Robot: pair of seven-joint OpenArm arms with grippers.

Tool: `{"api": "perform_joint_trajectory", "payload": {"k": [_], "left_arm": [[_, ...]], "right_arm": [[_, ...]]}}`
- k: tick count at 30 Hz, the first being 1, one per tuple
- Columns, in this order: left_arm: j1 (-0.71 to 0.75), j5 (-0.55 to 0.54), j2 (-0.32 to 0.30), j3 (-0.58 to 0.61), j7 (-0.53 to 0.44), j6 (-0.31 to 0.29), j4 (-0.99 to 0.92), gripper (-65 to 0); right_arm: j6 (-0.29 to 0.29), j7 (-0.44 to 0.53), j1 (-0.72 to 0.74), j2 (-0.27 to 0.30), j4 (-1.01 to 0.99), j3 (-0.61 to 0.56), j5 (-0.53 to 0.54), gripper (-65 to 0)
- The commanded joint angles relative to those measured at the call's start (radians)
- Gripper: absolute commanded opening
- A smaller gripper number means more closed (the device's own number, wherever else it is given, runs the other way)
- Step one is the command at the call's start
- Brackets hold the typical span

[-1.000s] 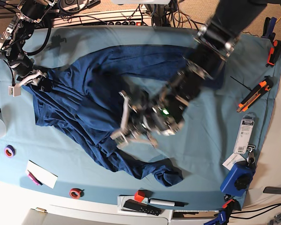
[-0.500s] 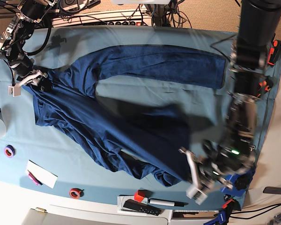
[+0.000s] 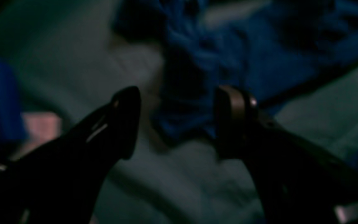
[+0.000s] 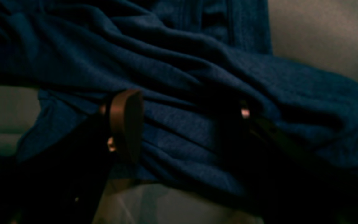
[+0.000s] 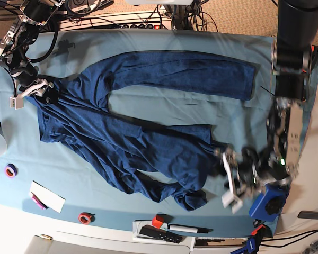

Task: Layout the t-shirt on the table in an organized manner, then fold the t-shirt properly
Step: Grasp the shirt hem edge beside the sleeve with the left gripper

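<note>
The navy t-shirt point(image 5: 138, 143) lies spread and wrinkled on the teal table point(image 5: 164, 108), one long sleeve stretched along the far side and a bunched sleeve at the front. My left gripper point(image 5: 229, 180) sits at the shirt's right edge, jaws open. In the left wrist view the left gripper point(image 3: 179, 124) has a fold of shirt point(image 3: 194, 102) lying between and beyond its fingertips. My right gripper point(image 5: 34, 90) is at the shirt's far-left corner. The right wrist view shows the right gripper point(image 4: 185, 121) open wide, with shirt fabric point(image 4: 182, 77) lying beneath its fingers.
Along the front edge lie a purple tape roll point(image 5: 10, 170), a white card point(image 5: 47, 197), a red tape roll point(image 5: 85, 217), a red cube point(image 5: 158, 220), a black remote point(image 5: 160, 233) and a marker point(image 5: 188, 228). On the right are an orange cutter point(image 5: 289, 106) and a blue block point(image 5: 268, 201).
My left arm swept from the shirt's middle to the front right, dragging the body of the shirt out flatter, then opened its jaws and let the fabric go. The right arm stayed put.
</note>
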Motion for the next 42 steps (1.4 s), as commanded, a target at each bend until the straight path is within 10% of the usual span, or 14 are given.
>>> {"api": "perform_joint_trajectory", "payload": {"k": [1,9,13,37,42], "left_arm": [[-0.008,-0.011,-0.008,-0.007,-0.018,-0.001,0.016,-27.7],[0.22,-0.011,-0.008,-0.007,-0.05,-0.018,0.015,-30.7],[0.278,-0.01,-0.007,-0.007,-0.135,0.076,0.015,-33.3],[0.201,0.148,0.158,-0.007,-0.266,0.183,-0.159,-36.8],[0.197,0.148,0.158,-0.007,-0.264,0.143,-0.181,-59.7]], "right_arm": [[0.001,0.011,0.009,0.018,0.012,0.003,0.01,-28.0],[0.001,0.011,0.009,0.018,0.012,0.003,0.01,-28.0],[0.001,0.011,0.009,0.018,0.012,0.003,0.01,-28.0],[0.001,-0.011,0.008,0.018,0.012,0.003,0.01,-28.0],[0.001,-0.011,0.008,0.018,0.012,0.003,0.01,-28.0]]}}
